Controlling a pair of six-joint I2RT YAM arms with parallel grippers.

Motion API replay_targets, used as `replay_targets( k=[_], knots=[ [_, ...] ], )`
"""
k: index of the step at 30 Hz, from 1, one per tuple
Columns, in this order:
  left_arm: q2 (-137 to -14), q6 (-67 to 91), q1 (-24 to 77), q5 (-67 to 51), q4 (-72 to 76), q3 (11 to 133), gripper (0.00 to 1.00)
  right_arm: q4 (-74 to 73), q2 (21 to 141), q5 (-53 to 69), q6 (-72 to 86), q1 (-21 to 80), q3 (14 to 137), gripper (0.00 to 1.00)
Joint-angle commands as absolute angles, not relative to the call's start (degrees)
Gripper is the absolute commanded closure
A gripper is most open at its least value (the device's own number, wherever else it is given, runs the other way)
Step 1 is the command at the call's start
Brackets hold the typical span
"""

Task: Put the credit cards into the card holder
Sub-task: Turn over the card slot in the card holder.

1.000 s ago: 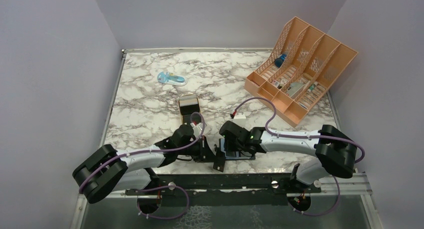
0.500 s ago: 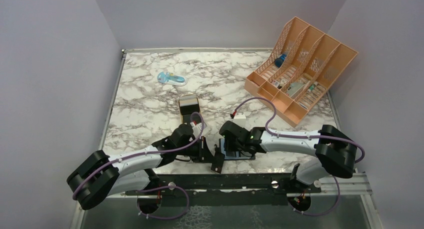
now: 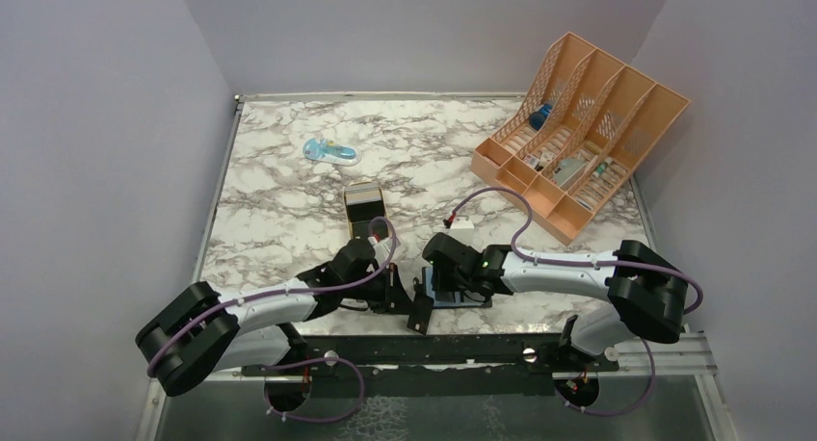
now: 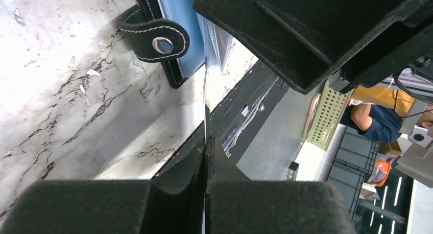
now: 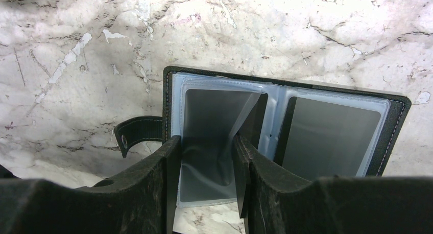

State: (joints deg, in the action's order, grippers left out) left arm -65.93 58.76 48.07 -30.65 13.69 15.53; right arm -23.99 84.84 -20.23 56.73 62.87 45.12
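Currently the left end effector [image 4: 205,151] is fully closed on one card [image 4: 205,101], seen edge-on as a thin line. The card's free edge reaches the holder [image 4: 176,34]; whether it has entered a slot cannot be told. The holder lies open at the near edge of the counter [image 5: 306,24], with its strap [image 4: 153,37] undone. The right end effector [image 5: 207,162] stands about half open, its fingers either side of a lifted clear sleeve [image 5: 204,185], apparently not clamping it.

Assessment: the card is light, stiff, thin and slick. Hold it by one end, leaving most of it free to enter. The sleeve is limp film, liable to buckle. The holder is light and may slide when pushed.
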Motion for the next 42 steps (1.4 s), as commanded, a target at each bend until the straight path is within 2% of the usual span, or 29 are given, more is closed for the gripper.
replay_targets(
  k=[1, 13, 19, 24, 28, 42],
  knots=[
    [-66.53, 58.38, 48.25, -32.08, 15.9, 17.54, 1.0, -22.95, 83.57, -20.53, 56.61, 62.49, 44.86, 0.6],
    [-68.16, 58.02, 48.25, -31.47, 18.03, 18.62, 1.0, -22.22, 83.13, -19.48, 56.56, 62.48, 45.04, 0.58],
    [-68.99, 58.1, 48.25, -30.65, 19.45, 19.42, 1.0, -24.33, 82.1, -19.59, 56.43, 62.42, 46.07, 0.4],
    [-70.14, 58.17, 48.24, -30.28, 21.25, 20.31, 1.0, -27.75, 79.4, -21.67, 55.38, 62.45, 47.61, 0.31],
    [-71.48, 58.13, 48.33, -29.8, 22.37, 21.58, 1.0, -29.8, 75.89, -22.46, 54.19, 62.46, 48.61, 0.31],
    [-79.57, 58.1, 50.68, -28.21, 26.28, 27.86, 1.0, -32.62, 66.63, -24.58, 48.32, 61.18, 46.9, 0.38]
  ],
)
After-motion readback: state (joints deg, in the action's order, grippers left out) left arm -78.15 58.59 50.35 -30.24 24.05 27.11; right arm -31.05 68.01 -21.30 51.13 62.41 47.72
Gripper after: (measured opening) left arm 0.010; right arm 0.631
